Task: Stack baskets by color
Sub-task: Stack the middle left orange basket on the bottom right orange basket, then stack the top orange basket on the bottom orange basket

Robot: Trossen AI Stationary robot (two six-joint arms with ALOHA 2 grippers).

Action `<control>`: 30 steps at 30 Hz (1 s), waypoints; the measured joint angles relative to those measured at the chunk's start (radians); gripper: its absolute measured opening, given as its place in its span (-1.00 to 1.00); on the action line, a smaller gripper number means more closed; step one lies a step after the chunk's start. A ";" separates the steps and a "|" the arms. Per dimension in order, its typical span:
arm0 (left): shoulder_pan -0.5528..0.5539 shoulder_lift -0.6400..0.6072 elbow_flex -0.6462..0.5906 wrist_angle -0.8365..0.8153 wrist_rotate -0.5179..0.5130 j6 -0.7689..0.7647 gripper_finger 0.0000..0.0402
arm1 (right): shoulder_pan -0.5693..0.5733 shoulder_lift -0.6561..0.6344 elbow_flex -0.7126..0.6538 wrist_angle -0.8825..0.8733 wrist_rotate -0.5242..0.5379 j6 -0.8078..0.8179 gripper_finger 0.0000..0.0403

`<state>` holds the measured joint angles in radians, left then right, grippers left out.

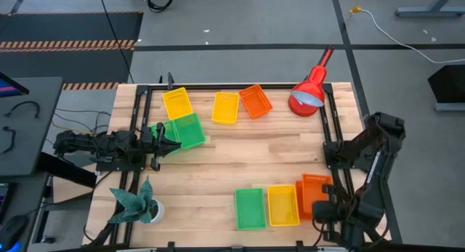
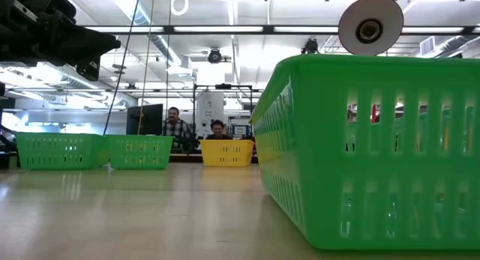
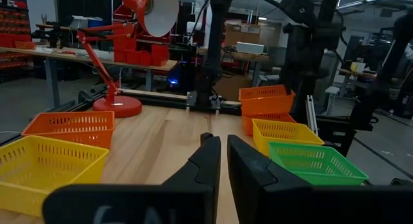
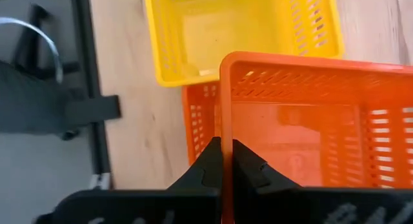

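My right gripper [image 4: 226, 153] is at the table's near right [image 1: 322, 205], shut on an orange basket [image 4: 322, 121]. That basket is above a second orange basket [image 4: 199, 117], which rests on the table. Beside them stand a yellow basket [image 1: 282, 205] and a green basket [image 1: 250, 208]. At the far side lie two yellow baskets [image 1: 177, 103] [image 1: 225, 107], an orange basket [image 1: 255, 101] and two green baskets [image 1: 190, 130]. My left gripper [image 3: 222, 161] waits at the left edge [image 1: 168, 138], level, shut to a narrow slit, holding nothing. My right gripper pinches one side wall of the orange basket at its rim [image 4: 223, 124], one finger inside and one outside. The fingers come steeply from above. The basket hangs open side up over the second orange basket. I cannot tell whether the two touch.
A red desk lamp [image 1: 309, 96] stands at the far right corner, its shade over the table. A green paper plant [image 1: 136, 202] stands at the near left. Black frame rails [image 1: 328, 128] run along both sides. Bare wood lies in the table's middle [image 1: 247, 154]. People sit behind the table [image 2: 196, 129].
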<state>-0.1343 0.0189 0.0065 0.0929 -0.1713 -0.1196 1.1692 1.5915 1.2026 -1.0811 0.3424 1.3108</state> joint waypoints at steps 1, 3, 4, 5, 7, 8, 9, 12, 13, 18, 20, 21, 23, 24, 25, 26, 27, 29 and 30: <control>0.000 0.000 0.000 0.000 0.000 0.000 -0.83 | 0.001 0.015 0.000 0.002 0.000 -0.006 -0.95; 0.000 0.000 0.000 0.000 0.000 0.000 -0.85 | 0.000 0.044 0.000 0.004 0.000 -0.024 -0.94; 0.000 0.000 0.000 0.000 0.000 0.000 -0.85 | 0.000 0.058 0.000 0.005 0.002 -0.029 -0.94; 0.000 0.000 0.000 0.000 0.000 0.000 -0.86 | 0.000 0.070 0.000 0.007 0.005 -0.032 -0.94; 0.000 0.000 0.000 0.000 0.000 0.000 -0.86 | 0.000 0.091 0.000 0.008 0.008 -0.033 -0.93; 0.000 0.000 0.000 0.000 0.000 0.000 -0.85 | 0.000 0.102 0.000 0.008 0.009 -0.034 -0.93; 0.000 0.000 0.000 0.000 0.000 0.000 -0.85 | 0.000 0.111 0.000 0.009 0.012 -0.031 -0.92; 0.000 0.000 0.000 0.000 0.000 0.000 -0.82 | 0.000 0.128 0.000 0.014 0.030 -0.017 -0.87; 0.000 0.000 0.000 0.000 0.000 0.000 -0.82 | 0.001 0.130 0.000 0.020 0.033 -0.014 -0.85; 0.000 0.000 0.000 0.000 0.000 0.000 -0.84 | 0.001 0.130 0.000 0.033 0.040 0.010 -0.70; 0.000 0.000 0.000 0.000 0.000 0.000 -0.86 | 0.000 0.130 0.000 0.033 0.031 0.027 -0.60; 0.000 0.000 0.000 0.000 0.000 0.000 -0.86 | 0.000 0.130 0.000 0.033 0.024 0.031 -0.53; 0.000 0.000 0.000 0.000 0.000 0.000 -0.86 | 0.001 0.130 0.000 0.032 0.006 0.032 -0.39; 0.000 0.000 0.000 0.000 0.000 0.000 -0.85 | 0.001 0.129 0.001 0.032 -0.016 0.031 -0.31; 0.000 0.000 0.000 0.000 0.000 0.000 -0.84 | -0.001 0.126 0.004 0.028 -0.052 0.021 -0.24; 0.000 0.000 0.000 0.000 0.000 0.000 -0.84 | -0.008 0.120 0.009 0.026 -0.090 0.014 -0.18; 0.000 0.000 0.000 0.000 0.000 0.000 -0.83 | -0.017 0.110 0.016 0.028 -0.124 0.009 -0.13; 0.000 0.000 0.000 0.000 0.000 0.000 -0.82 | -0.029 0.083 0.030 0.037 -0.143 0.005 -0.09; 0.000 0.000 0.000 0.000 0.000 0.000 -0.81 | -0.037 0.065 0.032 0.046 -0.141 0.002 -0.09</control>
<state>-0.1345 0.0189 0.0065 0.0925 -0.1715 -0.1198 1.1324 1.6568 1.2343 -1.0350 0.2011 1.3124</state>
